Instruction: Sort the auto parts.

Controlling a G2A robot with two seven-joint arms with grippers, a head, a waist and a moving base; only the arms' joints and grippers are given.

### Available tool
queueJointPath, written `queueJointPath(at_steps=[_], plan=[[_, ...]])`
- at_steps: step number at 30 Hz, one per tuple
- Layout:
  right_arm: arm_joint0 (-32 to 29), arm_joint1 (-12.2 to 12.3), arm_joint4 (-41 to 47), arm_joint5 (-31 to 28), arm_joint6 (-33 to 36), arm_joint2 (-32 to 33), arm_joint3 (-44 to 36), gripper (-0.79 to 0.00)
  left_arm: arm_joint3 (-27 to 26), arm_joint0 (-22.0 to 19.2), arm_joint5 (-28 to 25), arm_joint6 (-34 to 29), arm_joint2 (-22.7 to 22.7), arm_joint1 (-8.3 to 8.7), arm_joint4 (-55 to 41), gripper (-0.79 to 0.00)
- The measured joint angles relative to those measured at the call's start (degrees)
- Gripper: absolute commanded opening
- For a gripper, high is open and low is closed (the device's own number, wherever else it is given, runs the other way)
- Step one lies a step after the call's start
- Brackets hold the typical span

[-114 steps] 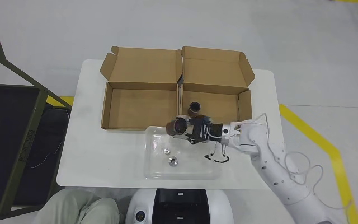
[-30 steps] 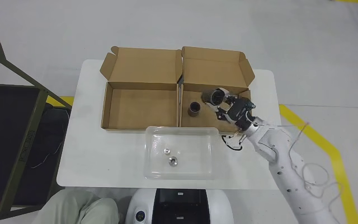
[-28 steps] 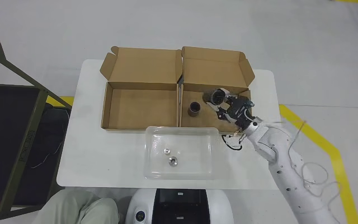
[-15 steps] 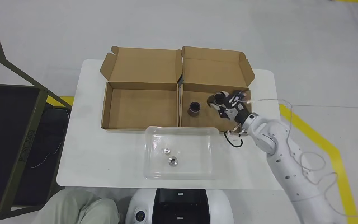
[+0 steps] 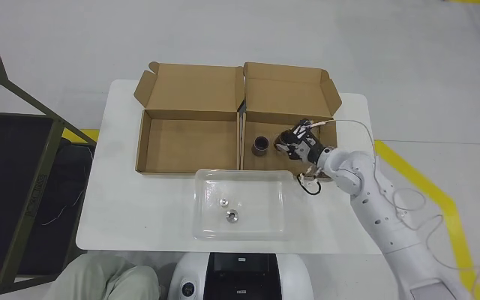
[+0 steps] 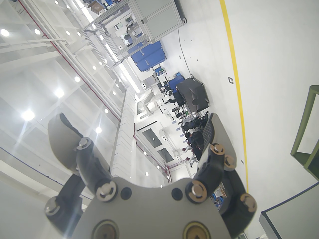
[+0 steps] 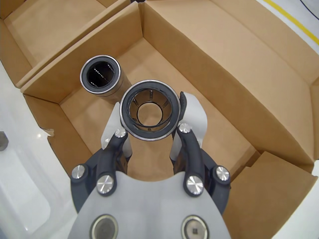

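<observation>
Right gripper (image 7: pixel 149 115) holds one bearing (image 7: pixel 127 123); second bearing (image 7: pixel 117 85) boxed; two parts (image 5: pixel 223 202) (image 5: pixel 232 217) in tray (image 5: pixel 202 225).

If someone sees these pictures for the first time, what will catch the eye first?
The right gripper, shut on a ring-shaped bearing, inside the right cardboard box. A second bearing stands upright beside it in the same box. Nearer the robot, a clear tray holds two small metal parts.
</observation>
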Motion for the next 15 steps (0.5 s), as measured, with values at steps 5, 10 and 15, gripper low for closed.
queueJointPath(at_steps=[5, 10, 15], plan=[[1.7, -0.5, 0.7, -0.3, 0.8, -1.6, 2.6, -0.785, 0.0, 0.0, 0.0, 0.0, 0.0, 0.00, 0.0, 0.000], [2.9, -1.0, 1.0, -0.8, 1.4, -3.1, 4.5, -0.785, 0.0, 0.0, 0.0, 0.0, 0.0, 0.00, 0.0, 0.000], [3.6, -1.4, 1.1, -0.9, 1.4, -4.3, 5.4, -0.536, 0.0, 0.0, 0.0, 0.0, 0.0, 0.00, 0.0, 0.000]])
